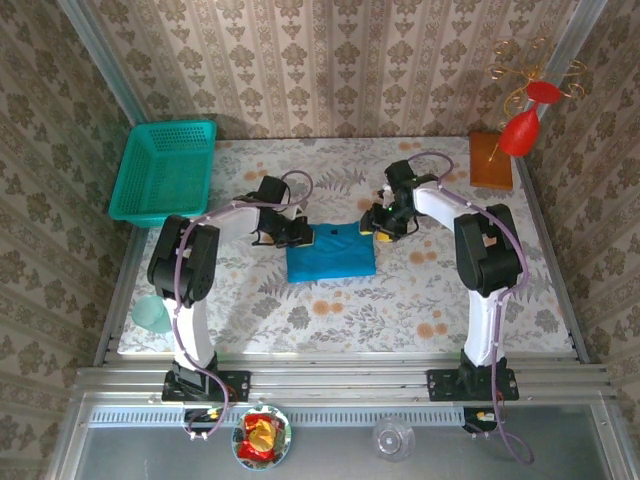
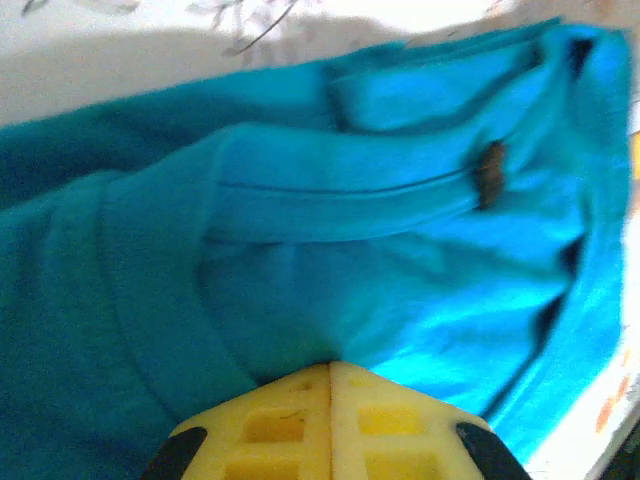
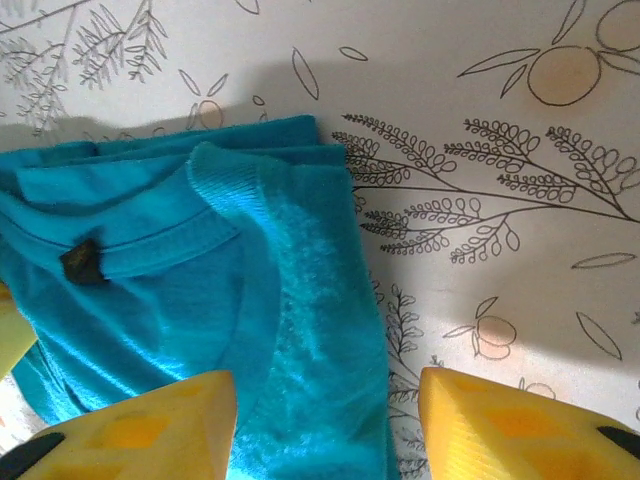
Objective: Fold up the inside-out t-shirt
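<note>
— Where does the plain blue-teal cloth t-shirt (image 1: 332, 252) lie?
— In the middle of the flower-printed table (image 1: 420, 300), gathered into a compact rectangle; its ribbed collar (image 3: 215, 180) and a small dark tag (image 3: 82, 260) face up.
— And the left gripper (image 1: 296, 234)?
— At the shirt's left edge; its yellow fingers (image 2: 290, 420) are clamped together, tips against the cloth; whether a fold is caught I cannot tell.
— The right gripper (image 1: 380, 222)?
— Jaws spread, released; one finger over the shirt's right edge, the other over bare table; nothing held.

Blue-teal t-shirt (image 1: 331, 252), compact folded rectangle
</note>
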